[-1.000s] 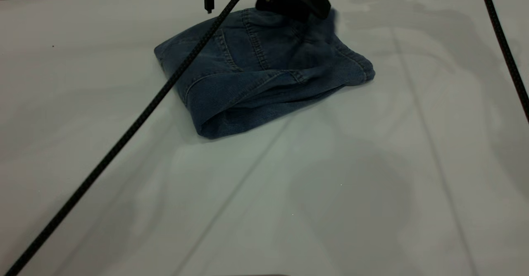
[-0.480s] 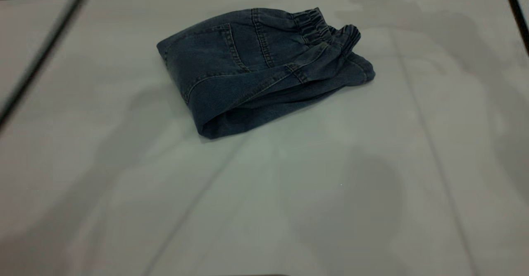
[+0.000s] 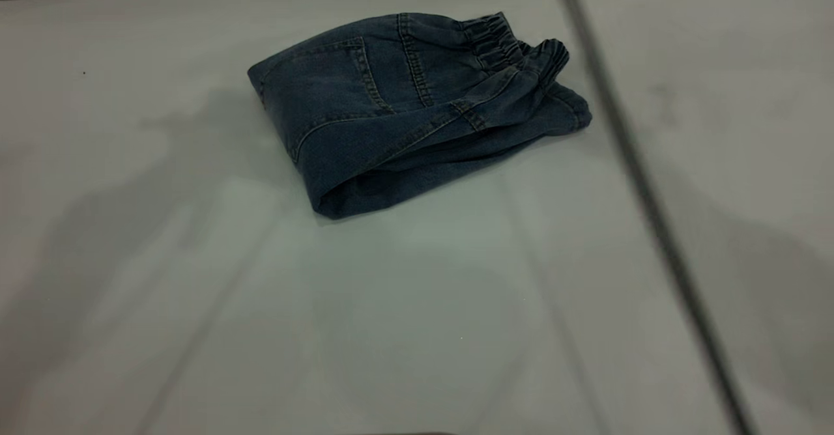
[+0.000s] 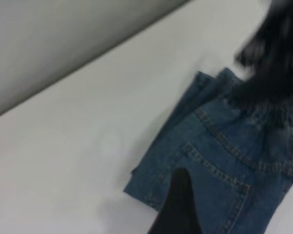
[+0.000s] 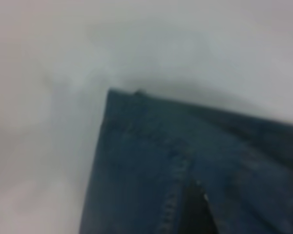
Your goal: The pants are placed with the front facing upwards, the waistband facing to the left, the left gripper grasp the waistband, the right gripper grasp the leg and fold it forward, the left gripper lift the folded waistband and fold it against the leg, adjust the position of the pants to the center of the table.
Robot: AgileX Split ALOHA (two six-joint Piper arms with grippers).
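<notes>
Folded pants (image 3: 417, 109) on the tabletop (image 3: 417, 331)
They lie toward the far edge, waistband (image 3: 515, 47) at the far right of the bundle, folded edge nearest

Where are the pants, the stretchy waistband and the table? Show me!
pants (image 3: 365, 103), exterior view, on the back patch pocket.
waistband (image 3: 495, 34), exterior view, on the gathered elastic at the far end.
table (image 3: 417, 331), exterior view, on bare tabletop nearer the camera.

Pants (image 3: 397, 106): blue denim, folded into a compact bundle, gathered waistband (image 3: 505, 41) on top at the far right, lying on the white table (image 3: 417, 305).
</notes>
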